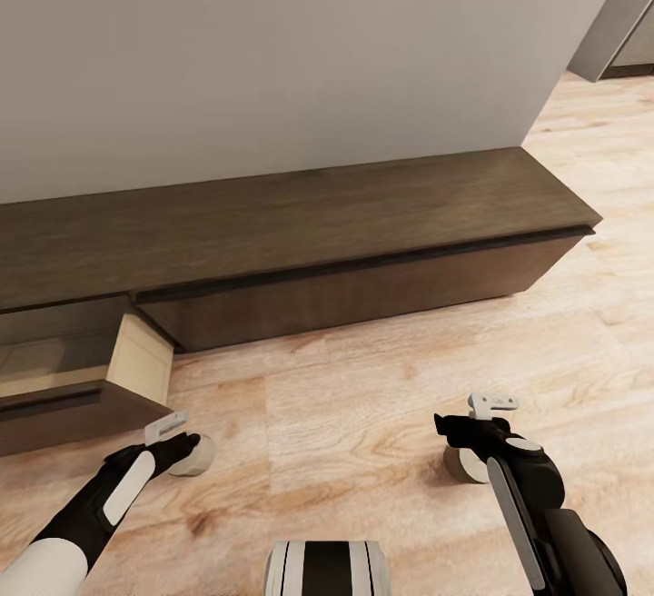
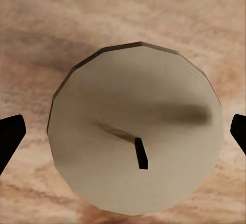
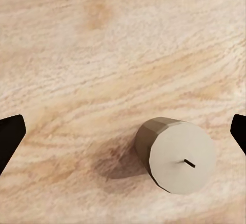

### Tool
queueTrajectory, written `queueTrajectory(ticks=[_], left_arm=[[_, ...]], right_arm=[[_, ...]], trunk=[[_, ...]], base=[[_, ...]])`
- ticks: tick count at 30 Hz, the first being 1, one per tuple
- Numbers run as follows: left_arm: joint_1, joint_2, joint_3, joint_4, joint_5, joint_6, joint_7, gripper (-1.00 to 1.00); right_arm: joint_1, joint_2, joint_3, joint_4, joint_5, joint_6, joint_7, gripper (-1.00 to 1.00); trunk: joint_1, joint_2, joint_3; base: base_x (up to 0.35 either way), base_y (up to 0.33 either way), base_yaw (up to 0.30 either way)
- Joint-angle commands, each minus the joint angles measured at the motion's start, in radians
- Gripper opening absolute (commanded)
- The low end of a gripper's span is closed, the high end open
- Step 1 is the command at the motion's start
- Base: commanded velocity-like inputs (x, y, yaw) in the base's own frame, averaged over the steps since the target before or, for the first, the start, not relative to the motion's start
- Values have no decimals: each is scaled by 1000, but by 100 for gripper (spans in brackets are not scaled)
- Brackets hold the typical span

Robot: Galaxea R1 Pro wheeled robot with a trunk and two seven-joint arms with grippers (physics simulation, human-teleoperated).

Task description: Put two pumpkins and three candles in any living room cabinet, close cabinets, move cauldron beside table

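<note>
Black fingers of the left gripper (image 1: 186, 441) stand spread wide, one to each side of a cream candle (image 2: 136, 131) without touching it; that candle sits upright on the floor just under the gripper, its short dark wick pointing up at the wrist camera. The right gripper (image 1: 451, 423) is likewise released, its fingertips far apart above the floor, and a second candle (image 3: 177, 155) stands upright below it, off toward one fingertip and clear of both. In the head view this second candle is partly hidden behind the right wrist.

Just beyond the left candle the cabinet (image 1: 363, 223) runs long and low along the pale grey wall (image 1: 272, 51). Its left drawer (image 1: 141, 364) is pulled out, showing a pale light-wood side; what lies inside cannot be seen from here. The other drawer front is flush.

The floor (image 1: 345, 414) is light wood plank with a strong grain
</note>
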Motion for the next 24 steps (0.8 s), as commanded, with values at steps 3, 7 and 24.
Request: queueTrajectory(ticks=[3,7,24], left_arm=[[0,-1,0,0,0,0,0,100],[0,-2,-1,0,0,0,0,100],[0,-5,-1,0,1,0,-1,100]], right_arm=[[0,0,0,0,0,0,0,100],[2,0,0,0,0,0,0,100],[2,0,0,0,0,0,0,100]], trunk=[[0,0,0],[0,0,0],[2,-1,-19]], base=[[0,0,0],[0,0,0],[0,0,0]])
